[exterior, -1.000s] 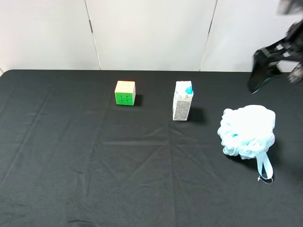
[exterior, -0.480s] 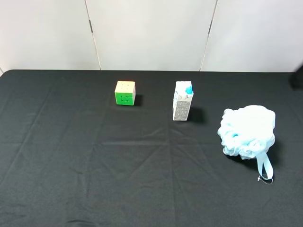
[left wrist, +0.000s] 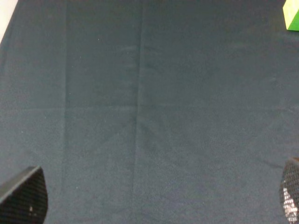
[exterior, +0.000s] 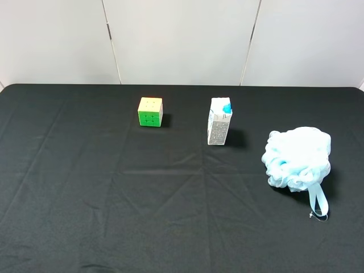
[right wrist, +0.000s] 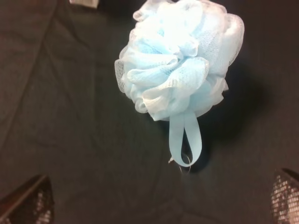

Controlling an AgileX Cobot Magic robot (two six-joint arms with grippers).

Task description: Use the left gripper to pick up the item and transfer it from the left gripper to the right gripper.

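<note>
The light-blue mesh pouf (exterior: 297, 158) lies on the black cloth at the right, its ribbon loop (exterior: 318, 203) pointing toward the front edge. No gripper shows in the exterior high view. In the right wrist view the pouf (right wrist: 180, 56) lies ahead of my right gripper (right wrist: 156, 200), which is open and empty, its fingertips (right wrist: 28, 203) wide apart and clear of the pouf. In the left wrist view my left gripper (left wrist: 156, 191) is open and empty over bare cloth, far from the pouf.
A green-yellow puzzle cube (exterior: 150, 111) sits at the back, left of centre; a corner of it shows in the left wrist view (left wrist: 292, 14). A small white-blue carton (exterior: 219, 128) stands upright between the cube and the pouf. The black cloth (exterior: 114, 199) covers the table.
The right arm, seen at the upper right edge one second ago, has withdrawn out of the exterior high view. The pouf, cube and carton have not moved.
</note>
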